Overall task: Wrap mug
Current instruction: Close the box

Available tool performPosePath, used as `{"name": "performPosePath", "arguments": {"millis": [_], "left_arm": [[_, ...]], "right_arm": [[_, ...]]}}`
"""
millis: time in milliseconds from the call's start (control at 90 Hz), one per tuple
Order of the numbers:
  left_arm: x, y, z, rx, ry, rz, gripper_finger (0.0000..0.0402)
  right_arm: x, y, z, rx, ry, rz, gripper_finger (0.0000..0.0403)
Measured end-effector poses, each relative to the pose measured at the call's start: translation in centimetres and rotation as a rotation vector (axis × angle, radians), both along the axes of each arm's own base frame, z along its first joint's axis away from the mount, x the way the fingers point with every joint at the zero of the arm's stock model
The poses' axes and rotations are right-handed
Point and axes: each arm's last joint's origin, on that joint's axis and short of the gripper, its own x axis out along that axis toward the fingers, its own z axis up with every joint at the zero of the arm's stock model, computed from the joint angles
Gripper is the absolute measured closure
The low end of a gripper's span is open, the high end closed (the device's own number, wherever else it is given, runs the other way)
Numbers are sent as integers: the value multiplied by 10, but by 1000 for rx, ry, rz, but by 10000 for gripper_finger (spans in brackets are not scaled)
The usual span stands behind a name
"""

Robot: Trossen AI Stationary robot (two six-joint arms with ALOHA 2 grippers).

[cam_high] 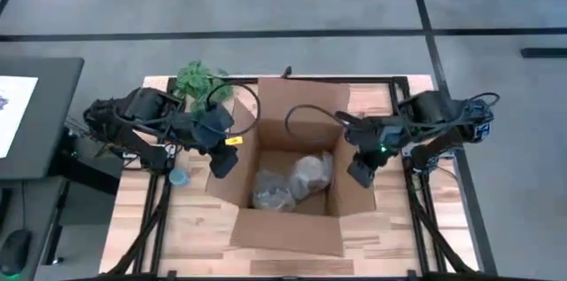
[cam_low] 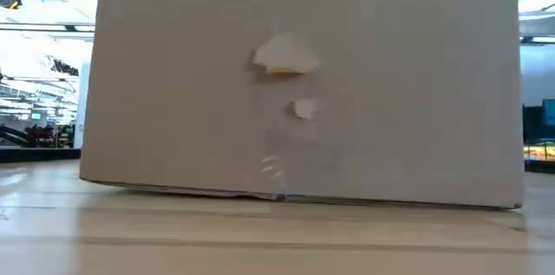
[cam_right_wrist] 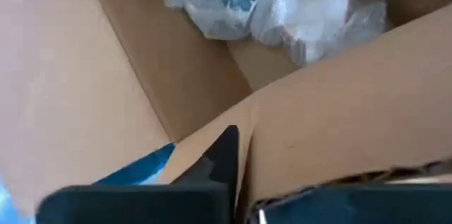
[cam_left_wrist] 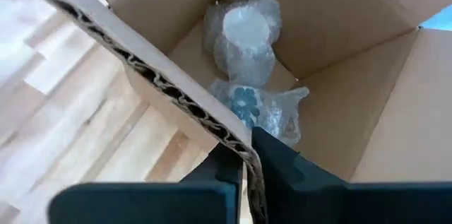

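With each gripper, left [cam_left_wrist: 246,174] and right [cam_right_wrist: 240,174], pinching its box [cam_high: 292,228] flap, fold both flaps inward evenly over the wrapped mugs [cam_high: 292,183] below them.

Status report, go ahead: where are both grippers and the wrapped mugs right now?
Left gripper shut on the box's left flap. Right gripper shut on the right flap. Two bubble-wrapped bundles lie inside the open cardboard box. Nothing in the way.
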Motion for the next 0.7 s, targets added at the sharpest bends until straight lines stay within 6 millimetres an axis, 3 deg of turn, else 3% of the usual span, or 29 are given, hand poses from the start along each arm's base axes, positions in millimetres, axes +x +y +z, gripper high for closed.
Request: {"name": "performPosePath", "arguments": {"millis": [311,700], "left_arm": [[-3,0,2,-4,-18,26,300],[-60,13,28,-145,-126,-46,251]], "right_arm": [[-21,-2,11,77,-7,-124,210],[-68,-15,35,59,-149,-65,195]]}}
